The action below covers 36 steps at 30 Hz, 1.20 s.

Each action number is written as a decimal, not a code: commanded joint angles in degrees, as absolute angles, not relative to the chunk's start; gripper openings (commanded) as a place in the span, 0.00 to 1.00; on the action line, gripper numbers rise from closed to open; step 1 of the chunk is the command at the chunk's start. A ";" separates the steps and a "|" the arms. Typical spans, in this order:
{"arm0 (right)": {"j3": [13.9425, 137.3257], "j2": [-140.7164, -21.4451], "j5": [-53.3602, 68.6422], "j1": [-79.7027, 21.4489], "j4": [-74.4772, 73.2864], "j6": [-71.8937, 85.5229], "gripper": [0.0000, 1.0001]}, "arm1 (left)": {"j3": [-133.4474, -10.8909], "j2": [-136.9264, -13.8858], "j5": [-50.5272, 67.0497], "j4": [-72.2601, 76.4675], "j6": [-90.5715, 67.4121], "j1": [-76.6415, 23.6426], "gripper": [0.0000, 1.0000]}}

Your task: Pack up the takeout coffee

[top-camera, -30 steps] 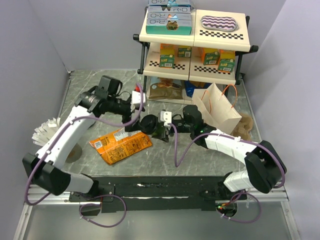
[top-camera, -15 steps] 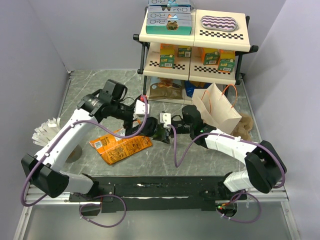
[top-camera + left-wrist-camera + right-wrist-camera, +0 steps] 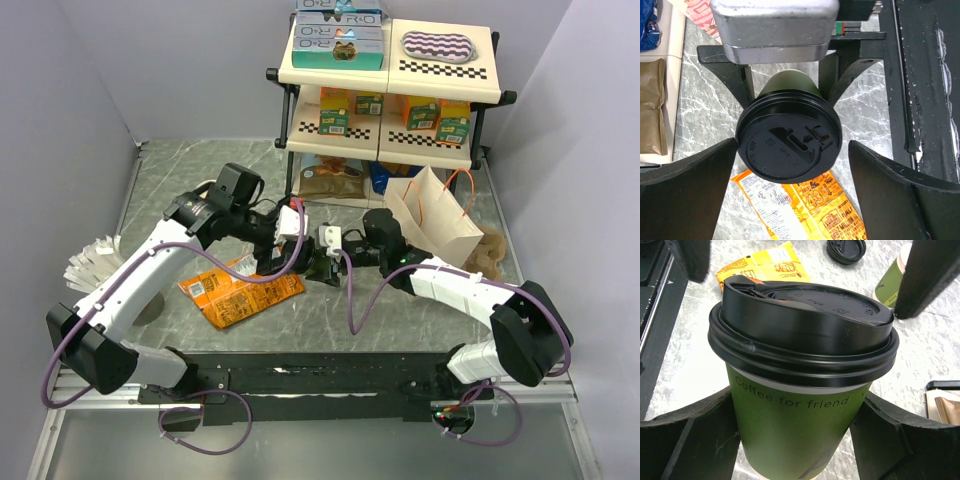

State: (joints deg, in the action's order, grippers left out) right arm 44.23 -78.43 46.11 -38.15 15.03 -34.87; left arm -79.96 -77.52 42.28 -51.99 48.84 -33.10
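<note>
The takeout coffee (image 3: 795, 425) is a dark green paper cup with a black lid (image 3: 788, 142), printed "Coffee for friend". My right gripper (image 3: 795, 445) is shut on its body, one finger on each side, holding it tilted above the table. My left gripper (image 3: 792, 145) is open and hangs over the lid, its fingers (image 3: 685, 190) straddling the rim with small gaps. In the top view the two grippers meet at mid-table, the left gripper (image 3: 285, 248) covering most of the cup and the right gripper (image 3: 314, 262) beside it. The brown paper bag (image 3: 435, 215) stands open to the right.
An orange snack packet (image 3: 240, 290) lies flat under the cup. A loose black lid (image 3: 846, 249) and a second green cup (image 3: 888, 284) sit beyond it. A stocked shelf rack (image 3: 390, 90) stands at the back, and a white ruffled item (image 3: 90, 262) lies at far left.
My left arm has swung right and brought its open gripper over the cup's lid. The right arm and the cup have stayed put.
</note>
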 commanded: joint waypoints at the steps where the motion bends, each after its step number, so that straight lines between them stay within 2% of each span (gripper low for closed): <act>1: 47.28 -77.61 48.25 -39.11 16.52 -36.83 0.46 | -79.63 -77.69 42.19 -50.45 50.27 -33.84 0.99; 15: 48.08 -78.31 48.25 -39.37 15.82 -37.35 0.46 | -78.58 -77.43 40.08 -51.24 52.29 -34.28 0.99; 21: 48.43 -78.84 47.99 -39.29 15.91 -36.92 0.47 | -79.36 -77.87 39.11 -52.82 53.26 -34.28 0.90; 22: 48.51 -78.92 47.81 -39.37 15.91 -36.74 0.48 | -79.54 -77.96 39.02 -53.17 53.35 -34.28 0.85; 23: 48.69 -78.93 47.38 -39.29 15.39 -36.65 0.50 | -79.72 -78.05 38.85 -53.35 53.26 -34.28 0.81; 24: 48.87 -78.84 47.29 -39.29 15.12 -36.82 0.60 | -80.15 -78.05 38.50 -53.52 53.09 -34.28 0.78; 26: 48.87 -78.58 47.02 -39.20 14.85 -36.74 0.64 | -80.51 -78.31 38.23 -54.66 53.00 -34.28 0.70; 29: 49.57 -77.87 46.93 -39.29 12.93 -37.44 0.98 | -80.68 -77.79 38.06 -55.19 52.91 -34.28 0.64; 36: 50.80 -74.54 44.92 -39.29 5.46 -40.43 1.00 | -79.72 -74.80 36.65 -54.75 52.21 -34.28 0.63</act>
